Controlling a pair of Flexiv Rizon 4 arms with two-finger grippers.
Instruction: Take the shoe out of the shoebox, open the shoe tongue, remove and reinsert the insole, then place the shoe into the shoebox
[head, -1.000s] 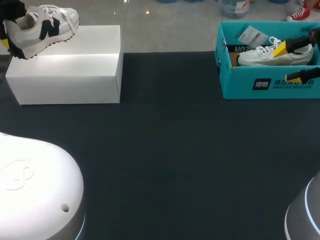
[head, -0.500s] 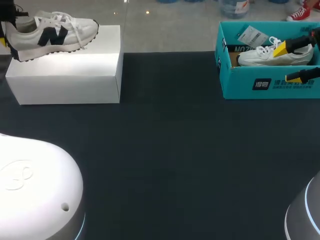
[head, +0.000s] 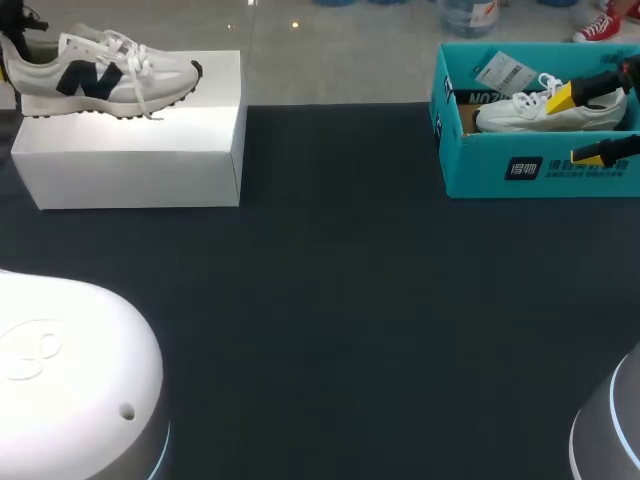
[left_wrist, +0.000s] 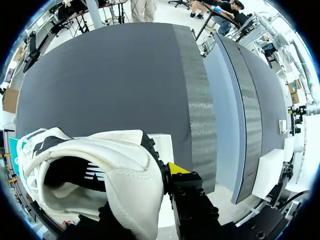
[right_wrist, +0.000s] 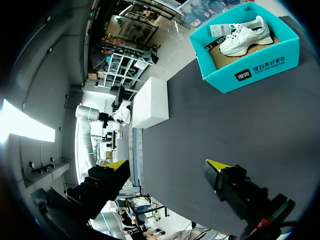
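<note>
Dark table (head: 330, 300) | sneaker (head: 100, 72) above far-left white box (head: 130, 150) | left gripper (left_wrist: 150, 180) seemingly clamped its heel | right gripper (right_wrist: 167, 167) gaped empty | light, soft upper; stiff heel likely best hold

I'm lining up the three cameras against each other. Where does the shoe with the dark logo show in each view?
Head view: the dark-logo shoe is at the far left, held above the white box.
Left wrist view: the shoe is close up, heel opening toward the camera, with the white box beneath it.
Right wrist view: it is small and far off, at the far end of the white box.
Shared landmark: the white box.
</note>
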